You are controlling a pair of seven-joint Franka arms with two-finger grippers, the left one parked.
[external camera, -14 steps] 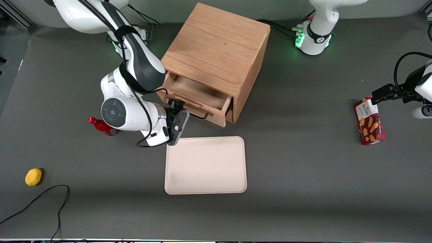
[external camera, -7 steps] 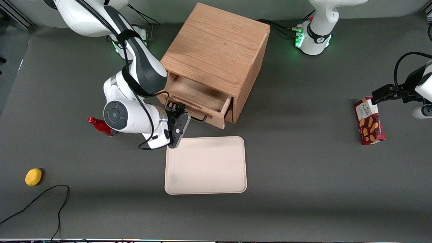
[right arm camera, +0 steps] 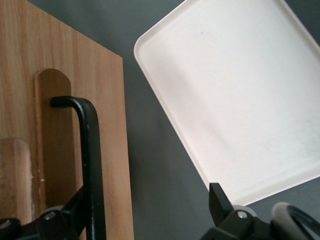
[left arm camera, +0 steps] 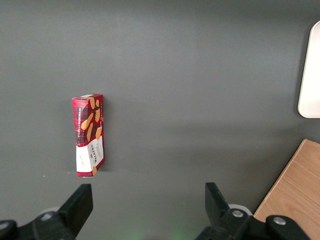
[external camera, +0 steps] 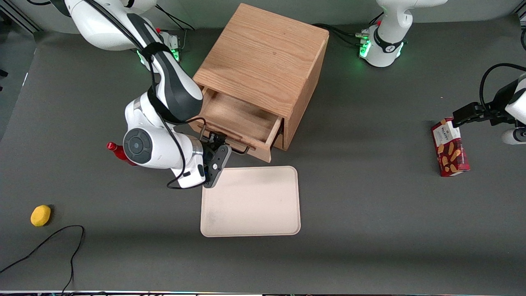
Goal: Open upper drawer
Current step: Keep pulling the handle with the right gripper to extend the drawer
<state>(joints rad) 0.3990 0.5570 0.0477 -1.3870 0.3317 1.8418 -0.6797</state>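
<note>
The upper drawer [external camera: 240, 123] sits in the top of the oak cabinet [external camera: 263, 57] and is pulled partly out, so that its wooden floor and side walls are exposed. Its front panel faces the front camera, at roughly 7 o'clock from the cabinet's top surface. The thin black handle [external camera: 240, 149] runs along that front panel.

The gripper [external camera: 214, 139] is positioned at the handle, at the end of the bar nearer the working arm's end of the table. In the right wrist view the handle [right arm camera: 90, 165] passes between the two fingers [right arm camera: 220, 200], which stand apart on either side of the bar; no clamping contact on the bar is visible.

A cream tray [external camera: 250, 201] lies flat on the table at 6 o'clock from the drawer front, nearer the front camera, with its edge close to the gripper body. A red bottle [external camera: 117, 151] lies at 9 o'clock from the gripper, partly covered by the arm. A yellow lemon-like object [external camera: 40, 215] rests toward the working arm's end of the table. A red biscuit box [external camera: 450, 147] lies toward the parked arm's end.
</note>
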